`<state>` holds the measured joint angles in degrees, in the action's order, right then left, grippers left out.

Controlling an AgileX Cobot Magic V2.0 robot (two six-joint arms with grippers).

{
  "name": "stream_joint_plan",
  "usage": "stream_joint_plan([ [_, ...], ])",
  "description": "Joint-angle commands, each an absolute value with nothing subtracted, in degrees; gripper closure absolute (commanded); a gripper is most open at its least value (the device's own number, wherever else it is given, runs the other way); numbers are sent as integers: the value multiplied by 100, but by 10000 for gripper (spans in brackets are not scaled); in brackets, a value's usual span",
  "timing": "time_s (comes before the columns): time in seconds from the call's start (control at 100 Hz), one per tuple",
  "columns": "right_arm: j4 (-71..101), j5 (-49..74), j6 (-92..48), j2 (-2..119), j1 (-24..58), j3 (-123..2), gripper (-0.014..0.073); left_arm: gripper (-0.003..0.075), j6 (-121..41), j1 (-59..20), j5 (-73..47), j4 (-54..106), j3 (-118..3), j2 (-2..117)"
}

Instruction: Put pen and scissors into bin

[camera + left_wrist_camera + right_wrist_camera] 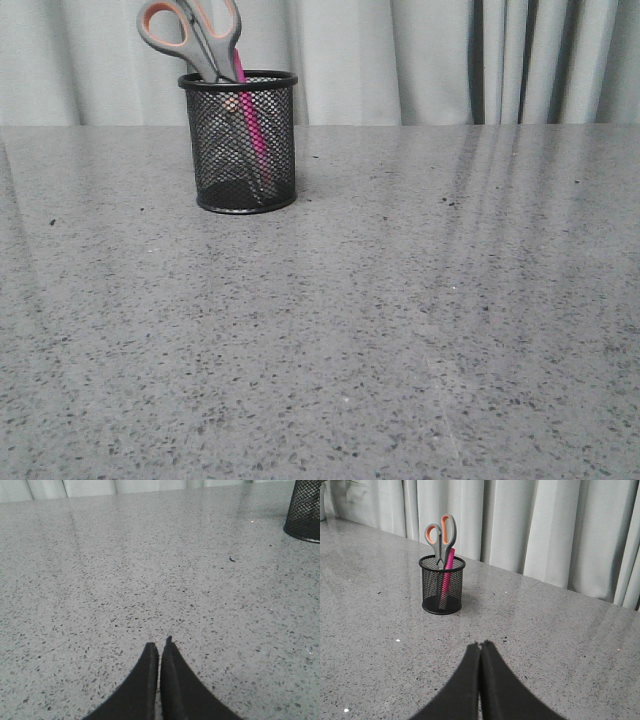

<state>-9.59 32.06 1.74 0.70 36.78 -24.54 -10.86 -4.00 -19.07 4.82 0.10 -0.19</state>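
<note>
The black wire-mesh bin [240, 150] stands upright at the back left of the grey speckled table. Inside it stand the scissors [190, 35], grey-and-orange handles up, and the pink pen [250, 120], leaning against the rim. The right wrist view shows the same bin [441, 585] with the scissors [441, 537] and pen [447, 572] in it, well ahead of my right gripper [480, 645], which is shut and holds nothing. My left gripper [160, 644] is shut over bare table, with the bin's base [304, 510] far off at the frame's edge. Neither gripper shows in the front view.
Pale curtains [420, 60] hang behind the table's far edge. The speckled tabletop [400, 320] stretches in front of and to the right of the bin.
</note>
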Motion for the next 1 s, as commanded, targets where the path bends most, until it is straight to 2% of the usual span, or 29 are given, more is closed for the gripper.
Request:
stream_joint_plan([
  [0.0,-1025,2754,150,151,3687,-2576,664,739,-1022,-375,-1642,545,260,-211],
  [0.15,-1578,3033,150,151,3677,-2478,664,739,-1022,-375,-1642,545,260,-211],
  [0.22,-1749,2791,296,151,3513,-2307,664,739,-1022,-375,-1642,545,260,-211],
  [0.36,-1243,1884,454,151,2471,-1738,664,739,-1022,-375,-1642,545,260,-211],
  [0.56,-152,971,255,151,388,-504,664,739,-1022,-375,-1642,545,260,-211],
  [0.65,0,704,48,151,-181,-140,664,739,-1022,-375,-1642,545,260,-211],
  [0.75,0,554,48,138,-422,156,664,739,-1022,-375,-1642,545,260,-211],
  [0.99,0,1667,48,-174,-434,150,664,739,-1022,-375,-1632,545,260,-211],
])
